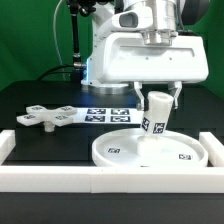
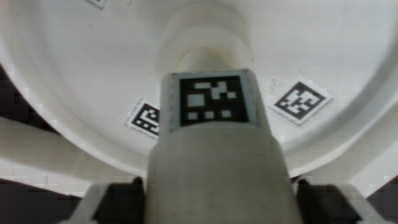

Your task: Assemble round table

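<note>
I see the gripper [image 1: 158, 96] clamped on the upper end of the post [image 1: 155, 120], with its fingers [image 2: 111, 200] on either side. The post leans, its tagged face toward the wrist camera and its lower end down inside the disc [image 1: 185, 155], near the middle. I cannot tell whether it touches. The disc lies by the front edge of the table [image 1: 50, 140], toward the exterior view's right, just behind the white rail [image 1: 100, 182]. The cross piece [image 1: 45, 117] lies flat toward the exterior view's left edge, beside the marker board [image 1: 108, 113].
</note>
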You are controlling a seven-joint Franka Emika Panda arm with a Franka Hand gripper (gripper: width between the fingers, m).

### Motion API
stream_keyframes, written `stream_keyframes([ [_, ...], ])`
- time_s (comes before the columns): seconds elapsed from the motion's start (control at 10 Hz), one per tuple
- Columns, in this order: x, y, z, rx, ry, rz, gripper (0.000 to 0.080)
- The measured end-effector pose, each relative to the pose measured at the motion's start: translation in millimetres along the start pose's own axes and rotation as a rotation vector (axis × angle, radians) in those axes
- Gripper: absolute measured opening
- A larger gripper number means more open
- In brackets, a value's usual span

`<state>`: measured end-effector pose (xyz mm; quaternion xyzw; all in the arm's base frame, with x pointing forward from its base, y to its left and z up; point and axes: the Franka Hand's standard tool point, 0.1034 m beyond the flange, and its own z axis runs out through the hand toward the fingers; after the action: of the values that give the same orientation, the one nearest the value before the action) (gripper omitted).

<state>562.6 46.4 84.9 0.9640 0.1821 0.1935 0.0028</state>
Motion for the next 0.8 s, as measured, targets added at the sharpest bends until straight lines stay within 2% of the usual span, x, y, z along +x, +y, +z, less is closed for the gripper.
stream_keyframes([
  [0.3,-1.5,4.2,-0.3,-0.005,0.003,0.006,0.0409],
  [0.4,-1.5,4.3,-0.3,-0.005,0.002,0.006,0.0485],
  [0.5,-1.6,4.5,-0.3,-0.005,0.002,0.007,0.0612],
  [0.6,0.2,5.3,-2.3,-0.007,0.006,0.007,0.0640],
  [0.8,4.6,12.1,-10.6,-0.019,0.018,0.001,0.0648],
])
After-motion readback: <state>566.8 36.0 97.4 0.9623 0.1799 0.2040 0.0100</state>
